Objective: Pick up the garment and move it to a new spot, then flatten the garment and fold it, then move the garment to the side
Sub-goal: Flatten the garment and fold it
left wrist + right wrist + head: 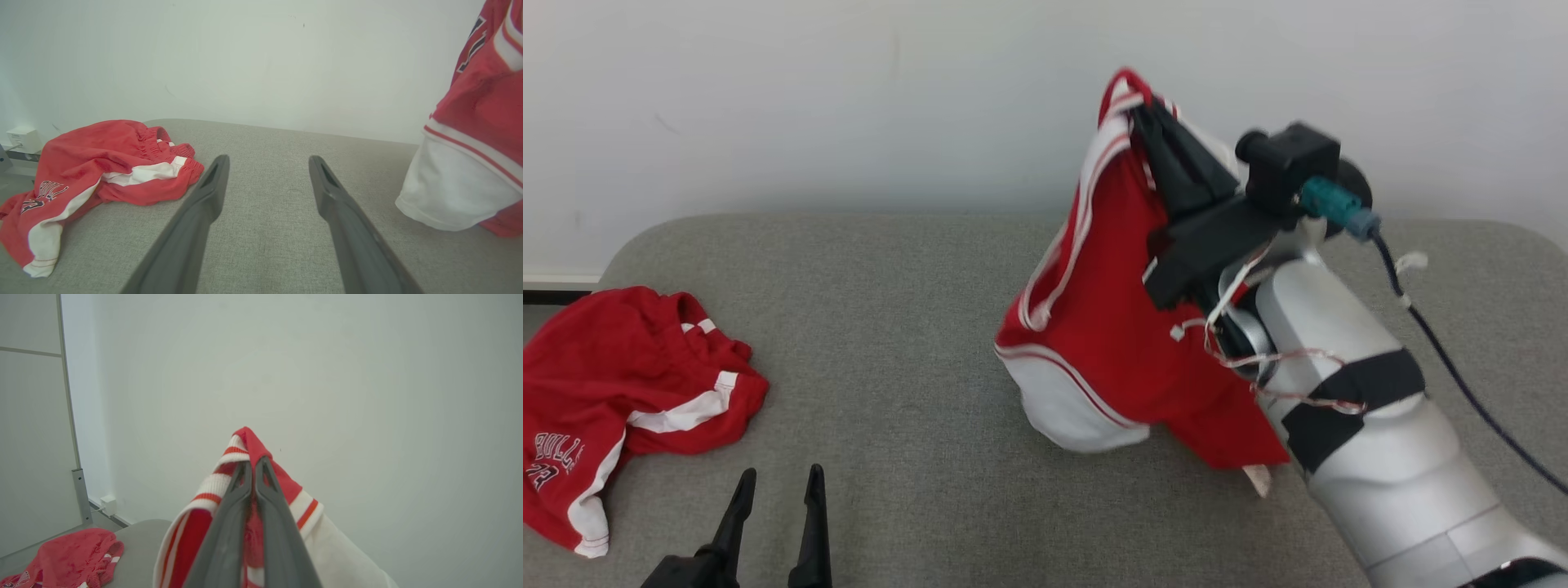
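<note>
**Head view.** I see the right gripper [1141, 106] raised at centre right. It is clamped on the top trim of the red-and-white jersey garment [1094, 343]. The garment's white lower part reaches the grey fabric-covered table [890, 278]. The left gripper [780, 482] sits near left, fingers apart and holding nothing. Crumpled red shorts with white side stripes [629, 384] lie at the table's left edge. Their print reads "BULL"; I cannot read the characters beneath it.

**Left wrist view.** The left gripper [267, 161] is spread over bare table. The shorts [102, 163] lie to the left. The garment [478, 122] hangs to the right, and its dark lettering is illegible.

**Right wrist view.** The right gripper [253, 463] is pressed together on ribbed striped trim, in front of a white wall [367, 396].
</note>
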